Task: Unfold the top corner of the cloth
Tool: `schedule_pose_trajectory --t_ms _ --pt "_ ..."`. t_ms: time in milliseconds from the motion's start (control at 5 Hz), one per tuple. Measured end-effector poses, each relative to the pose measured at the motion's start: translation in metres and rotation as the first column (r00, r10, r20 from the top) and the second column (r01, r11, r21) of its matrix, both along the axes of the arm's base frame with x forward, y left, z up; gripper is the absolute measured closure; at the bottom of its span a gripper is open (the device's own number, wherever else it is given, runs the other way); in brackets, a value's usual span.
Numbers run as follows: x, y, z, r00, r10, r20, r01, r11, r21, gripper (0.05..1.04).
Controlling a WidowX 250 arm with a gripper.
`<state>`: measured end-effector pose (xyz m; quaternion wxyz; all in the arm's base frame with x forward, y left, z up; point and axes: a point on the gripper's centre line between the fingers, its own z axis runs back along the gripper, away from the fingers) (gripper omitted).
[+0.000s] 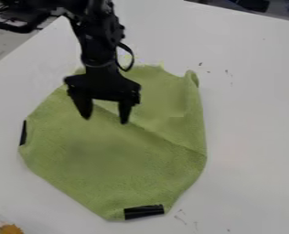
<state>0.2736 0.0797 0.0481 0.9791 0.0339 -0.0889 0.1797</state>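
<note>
And here's the gripper, hanging over the upper half of the green cloth, jaws spread apart, nothing clamped between them! The cloth lies out on the white table, and look at that diagonal line running across it to its right-hand edge; that looks like a crease left in the cloth, with the top corner already opened out beyond it. The open jaws sit right by the line's upper end. Whether the tips touch the fabric, I can't tell. Now, two black strips, one at the cloth's bottom edge, one on its left, fixed to it so they move along with it. And there's a raised curl at the cloth's upper right, soft stuff, likely to flop back!
</note>
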Motion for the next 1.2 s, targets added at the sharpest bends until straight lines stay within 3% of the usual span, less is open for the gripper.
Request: schedule_pose_trajectory --t_ms 400,600,800,1200 --pt "0.003 0.040 -0.037 0.999 -0.028 -0.038 0.026 0.999 -0.044 0.084" --pt "0.001 0.043 -0.045 0.999 -0.031 -0.023 0.030 0.999 -0.036 0.083" --pt "-0.017 0.040 -0.050 0.999 -0.030 -0.025 0.029 0.999 -0.018 0.083" --pt "-0.092 0.046 -0.047 0.989 0.088 -0.116 -0.087 0.996 0.017 0.083"
